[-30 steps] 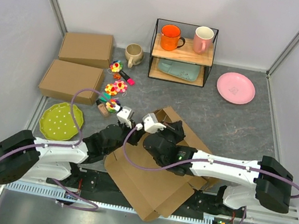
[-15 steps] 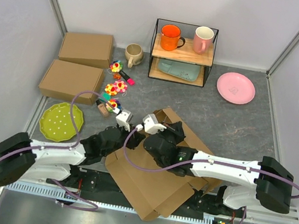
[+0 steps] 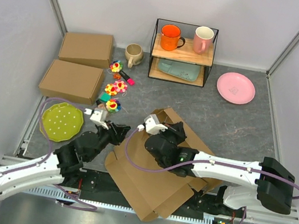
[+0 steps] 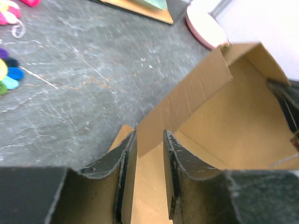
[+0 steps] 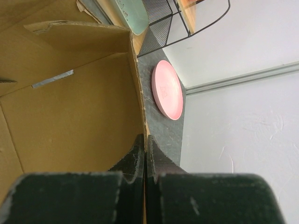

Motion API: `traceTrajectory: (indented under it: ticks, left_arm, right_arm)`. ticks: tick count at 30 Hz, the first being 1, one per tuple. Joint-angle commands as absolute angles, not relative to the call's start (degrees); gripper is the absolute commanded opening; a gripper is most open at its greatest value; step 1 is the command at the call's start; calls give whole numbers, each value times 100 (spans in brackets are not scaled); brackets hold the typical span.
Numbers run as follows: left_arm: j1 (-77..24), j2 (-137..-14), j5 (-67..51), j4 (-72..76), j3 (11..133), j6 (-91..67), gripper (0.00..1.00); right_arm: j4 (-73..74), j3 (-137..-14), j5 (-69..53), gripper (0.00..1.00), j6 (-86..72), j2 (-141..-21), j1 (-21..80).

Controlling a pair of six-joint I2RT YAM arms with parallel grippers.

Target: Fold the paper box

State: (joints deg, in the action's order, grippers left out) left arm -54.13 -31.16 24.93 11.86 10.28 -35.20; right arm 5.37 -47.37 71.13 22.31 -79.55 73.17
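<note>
the left gripper (image 4: 149, 140) stands partly open, with a narrow gap between its scuffed black fingers (image 4: 125, 156). the end of a raised flap of the paper box (image 3: 148, 184) sits right at that gap, and i cannot tell whether the pads touch it. the right gripper (image 5: 145, 148) is pinched tight on the thin top edge of a standing wall of the same box, the cardboard running straight into its jaws. the box is plain brown corrugated board, with fluted ribs showing on the flap, flat panels and creased walls half raised. it lies on the grey marbled table (image 3: 234, 127), on the arm-base side of the black wire shelf (image 3: 181, 55). a glossy round pink plate (image 5: 167, 91) sits to the right of that shelf.
</note>
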Motion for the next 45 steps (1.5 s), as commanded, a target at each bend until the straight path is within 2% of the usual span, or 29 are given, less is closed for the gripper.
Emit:
traceTrajectory:
  ticks: [1, 3, 5, 9, 12, 15, 22, 25, 35, 41, 45]
  left_arm:
    - [-5423, -2847, 4066, 1554, 651, -3894, 40]
    - [-5344, -3478, 4192, 2467, 650, -3701, 40]
    - [-5213, -4502, 3720, 3160, 878, -3403, 36]
    - [-4896, -6190, 2823, 3331, 1983, -3384, 33]
    - [-4799, -6949, 2514, 3330, 2433, -3489, 32]
    - [-4729, -7198, 2295, 4004, 2356, -3559, 32]
    - [-4720, -7664, 715, 4762, 2215, -3498, 32]
    - [-4720, -7901, 441, 5358, 1943, -3708, 31]
    - [-4720, -8718, 132, 7011, 1380, -3815, 33]
    - [-4720, -8947, 88, 7786, 1257, -3639, 38]
    - [-4720, -9166, 79, 8820, 1090, -3402, 43]
  right_arm:
    - [334, -4649, 6935, 0, 1986, -7805, 7356]
    - [334, -4623, 6882, 0, 1995, -7796, 7365]
    - [343, -4614, 6882, 0, 1995, -7822, 7400]
    - [352, -4605, 6803, 0, 1986, -7822, 7427]
    - [404, -4632, 6759, 0, 1960, -7796, 7453]
    - [518, -4632, 6706, 0, 1890, -7805, 7471]
    - [949, -4702, 6609, 0, 1837, -7919, 7550]
    - [1177, -4702, 6636, 0, 1811, -7998, 7567]
    - [1555, -4693, 6636, 0, 1477, -8051, 7673]
    - [1644, -4702, 6855, 0, 1441, -8393, 7866]
    - [1644, -4720, 6873, 0, 1398, -8464, 7910]
